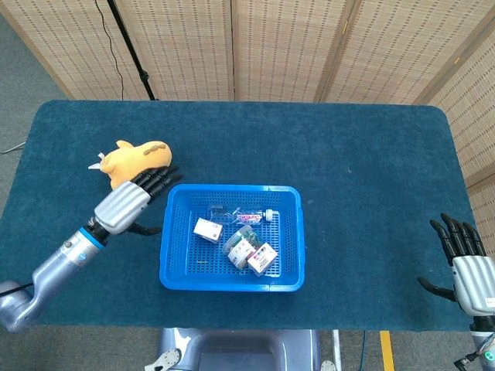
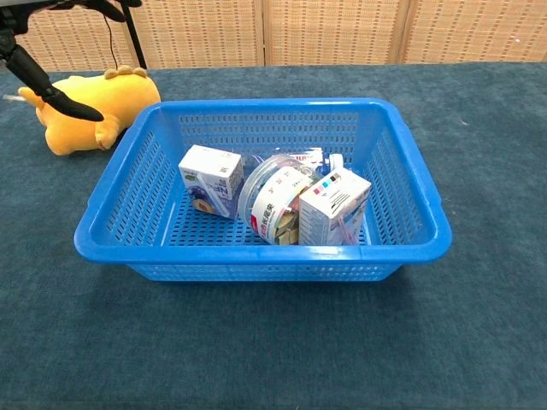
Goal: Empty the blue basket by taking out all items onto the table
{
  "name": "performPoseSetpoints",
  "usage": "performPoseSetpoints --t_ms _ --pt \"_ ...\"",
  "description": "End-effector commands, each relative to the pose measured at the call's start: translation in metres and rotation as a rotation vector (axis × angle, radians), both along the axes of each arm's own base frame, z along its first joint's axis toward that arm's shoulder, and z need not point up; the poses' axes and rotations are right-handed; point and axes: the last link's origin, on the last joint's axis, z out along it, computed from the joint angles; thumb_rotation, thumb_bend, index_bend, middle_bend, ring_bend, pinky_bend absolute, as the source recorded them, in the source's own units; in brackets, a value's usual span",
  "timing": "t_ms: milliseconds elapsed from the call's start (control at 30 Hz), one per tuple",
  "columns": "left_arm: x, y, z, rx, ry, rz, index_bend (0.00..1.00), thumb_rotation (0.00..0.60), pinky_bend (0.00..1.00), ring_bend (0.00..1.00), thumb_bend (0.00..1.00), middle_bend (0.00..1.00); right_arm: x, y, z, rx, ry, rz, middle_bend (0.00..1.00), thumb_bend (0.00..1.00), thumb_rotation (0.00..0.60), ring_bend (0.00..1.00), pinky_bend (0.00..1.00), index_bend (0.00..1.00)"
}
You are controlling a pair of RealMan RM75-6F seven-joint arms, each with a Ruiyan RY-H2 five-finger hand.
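The blue basket (image 1: 172, 239) (image 2: 410, 192) sits mid-table with a small white carton (image 1: 207, 229) (image 2: 209, 178), a clear jar (image 1: 238, 243) (image 2: 272, 201), a second carton (image 1: 262, 258) (image 2: 335, 207) and a clear bottle (image 1: 249, 216) inside. The yellow plush toy (image 1: 133, 159) (image 2: 92, 108) lies on the table left of the basket. My left hand (image 1: 133, 200) (image 2: 51, 51) hovers open between toy and basket, holding nothing. At the table's right front edge my right hand (image 1: 464, 256) is open, its fingers spread.
The dark blue felt table (image 1: 371, 178) spreads wide to the right of the basket. Wicker screens (image 1: 286, 46) stand behind the table. A black stand pole (image 1: 128, 46) rises at the back left.
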Motion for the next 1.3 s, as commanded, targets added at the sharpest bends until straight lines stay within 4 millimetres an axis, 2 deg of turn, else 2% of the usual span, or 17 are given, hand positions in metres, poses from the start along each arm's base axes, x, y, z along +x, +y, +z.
performPoseSetpoints --t_ms 33,200,467,633,867,967,1133,1233,1300 --pt "0.034 -0.024 -0.023 -0.023 0.091 -0.104 0.0 0.6 0.12 0.0 0.11 0.0 -0.001 0.0 0.002 -0.003 -0.001 -0.002 0.0 0.0 0.6 0.0 0.0 0.0" --pt "0.051 -0.023 -0.056 -0.053 0.126 -0.078 0.0 0.6 0.12 0.0 0.12 0.0 -0.003 -0.001 0.005 -0.006 -0.008 -0.006 0.0 0.0 0.6 0.0 0.0 0.0" --pt "0.05 -0.014 -0.099 -0.072 0.209 -0.023 0.0 0.6 0.12 0.0 0.12 0.0 -0.005 -0.002 0.01 -0.019 -0.022 -0.009 0.0 0.0 0.6 0.0 0.0 0.0" --pt "0.049 -0.001 -0.116 -0.054 0.239 0.005 0.0 0.6 0.17 0.0 0.15 0.0 -0.006 -0.002 0.011 -0.022 -0.025 -0.011 0.0 0.0 0.6 0.0 0.0 0.0" --pt "0.049 0.005 -0.127 -0.049 0.26 0.02 0.02 0.6 0.25 0.03 0.2 0.0 -0.007 -0.004 0.011 -0.022 -0.024 -0.016 0.0 0.0 0.6 0.0 0.0 0.0" --pt "0.048 0.008 -0.131 -0.042 0.273 0.024 0.13 0.6 0.33 0.12 0.22 0.05 -0.007 -0.004 0.011 -0.02 -0.024 -0.016 0.0 0.0 0.6 0.0 0.0 0.0" --pt "0.045 0.012 -0.134 -0.009 0.279 0.032 0.49 0.6 0.47 0.39 0.26 0.35 -0.007 -0.004 0.011 -0.02 -0.028 -0.018 0.0 0.0 0.6 0.0 0.0 0.0" --pt "0.043 0.012 -0.134 0.01 0.253 0.044 0.6 0.6 0.51 0.47 0.31 0.45 -0.007 -0.004 0.011 -0.02 -0.029 -0.015 0.0 0.0 0.6 0.0 0.0 0.0" --pt "0.046 0.013 -0.13 0.029 0.218 0.043 0.62 0.6 0.51 0.48 0.34 0.46 -0.007 -0.003 0.012 -0.02 -0.03 -0.013 0.0 0.0 0.6 0.0 0.0 0.0"
